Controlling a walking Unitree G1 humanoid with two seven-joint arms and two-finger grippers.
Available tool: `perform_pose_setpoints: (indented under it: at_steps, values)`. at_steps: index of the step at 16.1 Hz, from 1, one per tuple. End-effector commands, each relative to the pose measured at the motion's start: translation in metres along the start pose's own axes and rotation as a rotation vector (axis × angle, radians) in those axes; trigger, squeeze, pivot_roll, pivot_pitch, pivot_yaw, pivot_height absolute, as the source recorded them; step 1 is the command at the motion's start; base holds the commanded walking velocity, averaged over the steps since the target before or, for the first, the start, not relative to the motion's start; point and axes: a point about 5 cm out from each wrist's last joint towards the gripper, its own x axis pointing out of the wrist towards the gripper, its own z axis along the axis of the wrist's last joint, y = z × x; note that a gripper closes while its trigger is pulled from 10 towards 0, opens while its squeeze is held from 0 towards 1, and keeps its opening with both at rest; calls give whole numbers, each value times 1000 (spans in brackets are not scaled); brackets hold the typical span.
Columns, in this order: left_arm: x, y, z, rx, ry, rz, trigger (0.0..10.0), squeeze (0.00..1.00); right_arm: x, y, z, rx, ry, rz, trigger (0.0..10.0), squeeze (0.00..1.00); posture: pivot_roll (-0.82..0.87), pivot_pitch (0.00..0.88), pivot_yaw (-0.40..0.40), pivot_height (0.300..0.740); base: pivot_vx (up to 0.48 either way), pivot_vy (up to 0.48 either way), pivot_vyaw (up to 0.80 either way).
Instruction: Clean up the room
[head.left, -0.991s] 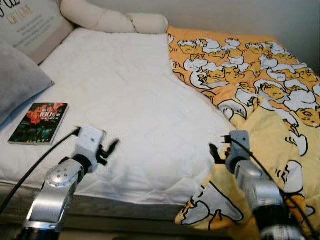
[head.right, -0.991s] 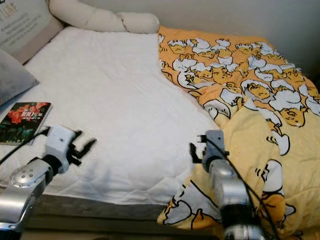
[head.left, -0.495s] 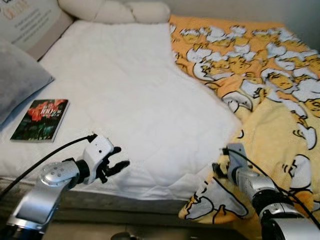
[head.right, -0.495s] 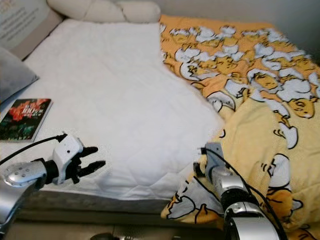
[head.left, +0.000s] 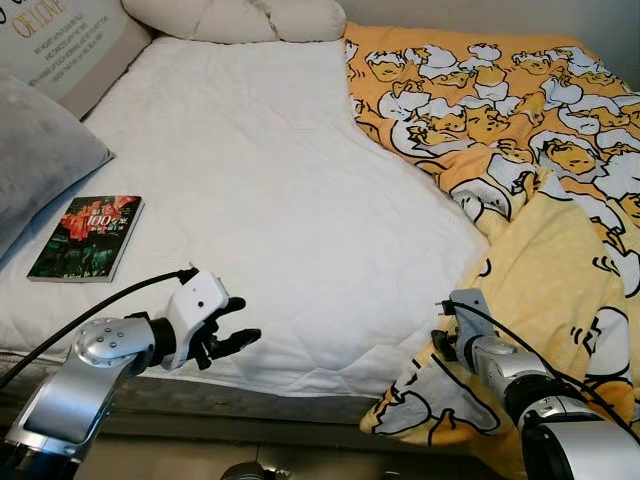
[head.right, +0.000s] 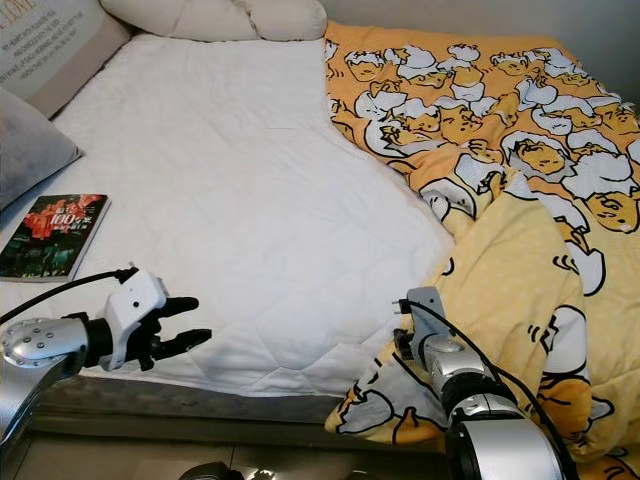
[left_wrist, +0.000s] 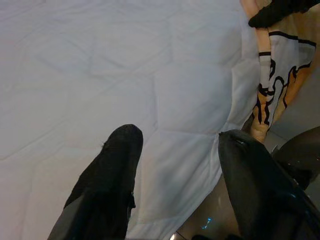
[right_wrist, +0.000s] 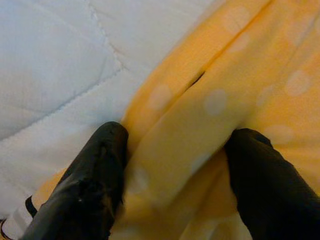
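Observation:
A yellow duck-print blanket (head.left: 520, 150) lies bunched over the right half of the bed, its corner hanging off the front edge. My right gripper (right_wrist: 179, 142) is open at that corner, with a fold of yellow fabric between its fingers (right_wrist: 95, 170); in the head view it sits low at the bed's front (head.left: 445, 335). My left gripper (head.left: 240, 322) is open over the near edge of the white mattress (head.left: 260, 180), with nothing between its fingers (left_wrist: 115, 165). A book (head.left: 87, 236) with a red and dark cover lies flat on the mattress at the left.
A grey pillow (head.left: 40, 160) and a printed cushion (head.left: 60, 40) lean at the bed's left head end. A cream bolster (head.left: 240, 18) lies along the far edge. The grey bed frame (head.left: 250, 410) runs below the mattress front.
The camera has shifted. My right gripper dropped down and now straddles the blanket's corner. My left gripper reached slightly right along the mattress edge and its fingers spread.

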Motion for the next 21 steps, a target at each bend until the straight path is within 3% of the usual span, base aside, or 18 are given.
perform_pose_setpoints:
  at_steps: [1, 12, 16, 19, 21]
  values:
    - [3, -2, 0, -7, 4, -26, 10000, 278, 0, 1, -9, -4, 40, 16, 0, 0, 64, 50, 0, 740, 0, 0, 0]
    - [6, 1, 0, 2, 6, -31, 10000, 275, 1, 5, -12, -19, 32, 67, 0, 0, 52, 18, 8, 740, 0, 0, 0]
    - [7, -1, -1, 3, 4, -35, 10000, 278, 0, 6, -18, -56, 37, 158, 0, 0, 46, 31, 9, 740, 0, 0, 0]
    - [5, -3, -2, 3, 6, -39, 10000, 275, -4, 17, -12, -110, -46, 375, 0, 0, 51, 47, 7, 740, 0, 0, 0]
    - [1, -5, -2, 1, 10, -43, 10000, 275, -17, 30, -17, -239, -95, 725, 0, 0, 50, 64, 15, 740, 0, 0, 0]
